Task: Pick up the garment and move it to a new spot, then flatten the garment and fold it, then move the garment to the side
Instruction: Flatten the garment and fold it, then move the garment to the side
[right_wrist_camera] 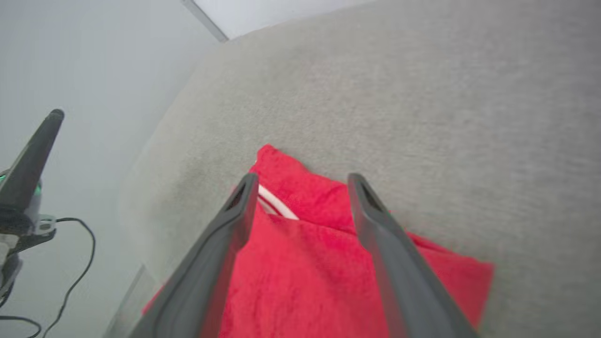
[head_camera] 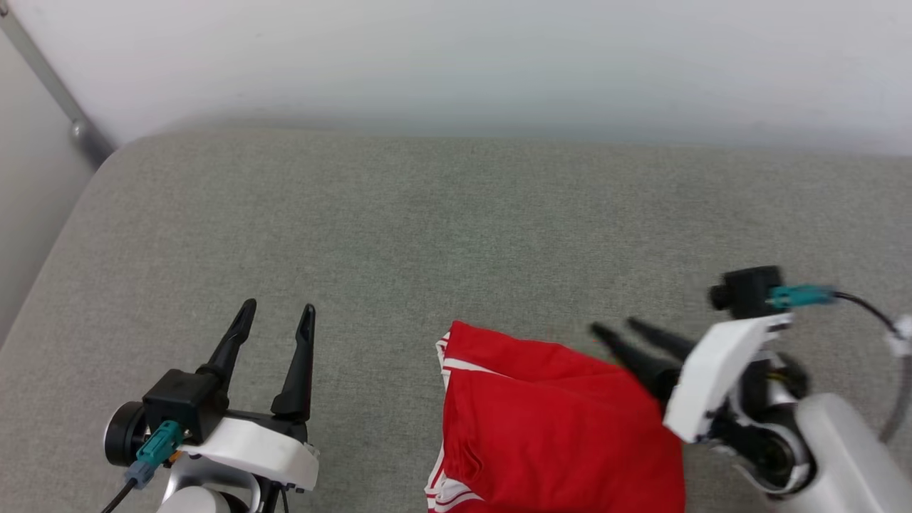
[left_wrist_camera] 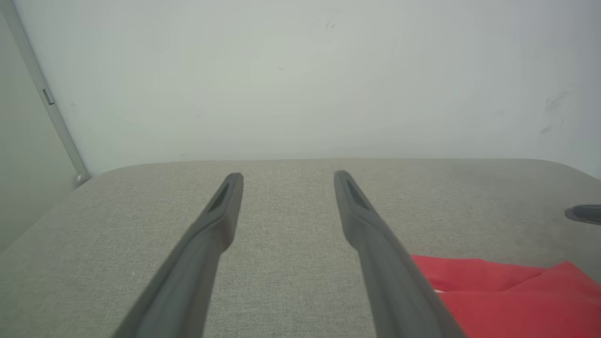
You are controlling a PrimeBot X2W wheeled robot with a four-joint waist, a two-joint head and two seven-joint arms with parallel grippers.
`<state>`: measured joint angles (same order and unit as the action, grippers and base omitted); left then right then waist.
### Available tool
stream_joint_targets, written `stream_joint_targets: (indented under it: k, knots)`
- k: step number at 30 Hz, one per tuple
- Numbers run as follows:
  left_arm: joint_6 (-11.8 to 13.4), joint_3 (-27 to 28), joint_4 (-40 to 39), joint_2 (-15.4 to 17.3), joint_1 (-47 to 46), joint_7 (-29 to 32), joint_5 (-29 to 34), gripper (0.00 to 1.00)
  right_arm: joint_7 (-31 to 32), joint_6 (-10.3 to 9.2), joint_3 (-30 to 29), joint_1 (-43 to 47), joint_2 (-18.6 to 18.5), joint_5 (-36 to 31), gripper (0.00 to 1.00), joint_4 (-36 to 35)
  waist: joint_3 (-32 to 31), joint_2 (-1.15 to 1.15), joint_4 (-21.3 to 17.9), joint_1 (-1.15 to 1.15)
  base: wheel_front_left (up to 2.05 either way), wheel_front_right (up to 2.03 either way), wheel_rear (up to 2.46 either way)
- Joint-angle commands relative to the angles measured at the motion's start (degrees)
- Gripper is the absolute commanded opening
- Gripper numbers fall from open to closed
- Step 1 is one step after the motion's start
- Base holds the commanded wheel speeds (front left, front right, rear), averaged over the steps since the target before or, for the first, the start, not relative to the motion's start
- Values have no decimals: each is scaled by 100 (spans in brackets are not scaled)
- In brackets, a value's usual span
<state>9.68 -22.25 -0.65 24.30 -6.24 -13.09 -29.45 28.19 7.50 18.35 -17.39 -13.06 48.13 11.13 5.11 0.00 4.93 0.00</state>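
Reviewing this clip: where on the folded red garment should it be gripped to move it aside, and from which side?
Likely the far right edge of the garment, pinching all folded layers together. It lies flat and folded on the grey cushion, and the open right hand sits at that edge, so come down from the right. The striped left edge looks more rumpled.

The garment reads as soft red cloth, matt, faintly napped, with smooth white striped trim at its edge. Under it, the grey upholstery is a coarse woven fabric, flecked and dull. Fingers of the left gripper and right gripper: dark plastic, smooth, satin rather than shiny. The left wrist cover is white plastic with a light gloss. The wall is flat matt paint, and the rail on it looks like dull grey metal.
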Motion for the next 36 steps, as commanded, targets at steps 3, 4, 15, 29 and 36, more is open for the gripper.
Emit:
stream_joint_targets:
  k: [3, 4, 15, 29, 36]
  knots:
    - [55, 52, 65, -33, 60, -56, -37, 100, -594, -2, -479, 228, -204, -981, 100, 127, -97, 0, -99, 0, 0, 0, 0]
    - [67, 77, 81, -34, 73, -69, -46, 100, -747, -2, -680, 299, -237, -1275, 100, 142, -111, 0, -127, 0, 0, 0, 0]
    - [223, 320, 148, -18, 430, -165, -82, 100, -2682, -2, -2562, 1344, 150, -3474, 100, -669, -370, 0, -378, 0, 0, 0, 0]
    - [293, 309, 239, 10, 752, -171, -125, 100, -2870, -2, -2020, 2559, 742, -3925, 100, -2084, -631, 0, -511, 0, 0, 0, 0]
    - [333, 294, 215, -40, 777, -176, -139, 100, -2641, -2, -2033, 2667, 795, -3956, 100, -2236, -639, 0, -500, 0, 0, 0, 0]
